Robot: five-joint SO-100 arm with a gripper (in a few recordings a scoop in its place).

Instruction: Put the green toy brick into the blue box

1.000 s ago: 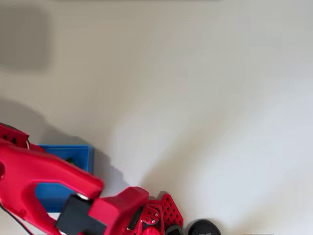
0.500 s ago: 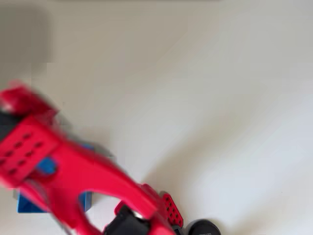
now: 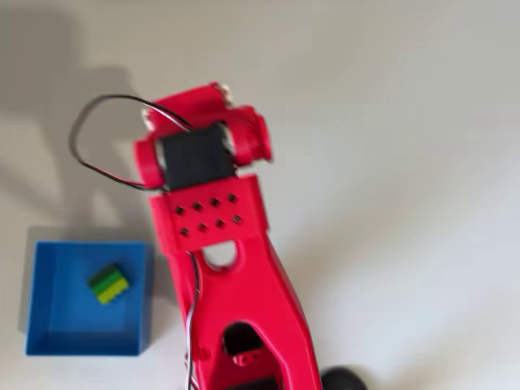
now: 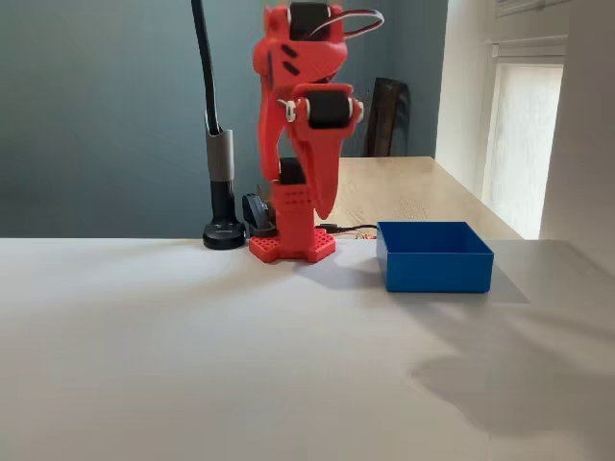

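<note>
The green toy brick [image 3: 108,283] lies on the flat bottom of the blue box [image 3: 73,321], in its upper middle part, touching no wall. In the fixed view the blue box [image 4: 432,257] stands right of the arm's base, and its near wall hides the brick. The red arm [image 3: 213,207] is folded upright over its base, to the right of the box in the overhead view. My gripper [image 4: 322,211] hangs tip-down in front of the arm, well left of and above the box. Its jaws look shut with nothing between them.
A black pole on a round foot [image 4: 225,233] stands just left of the arm's base [image 4: 293,248]; the foot [image 3: 341,379] also shows at the overhead view's bottom edge. A wooden table [image 4: 404,187] stands behind. The white tabletop [image 3: 390,162] spreads wide around the arm.
The arm has swung off the blue box and folded back up over its base. The box, half covered before, is now in full view with the brick inside.
</note>
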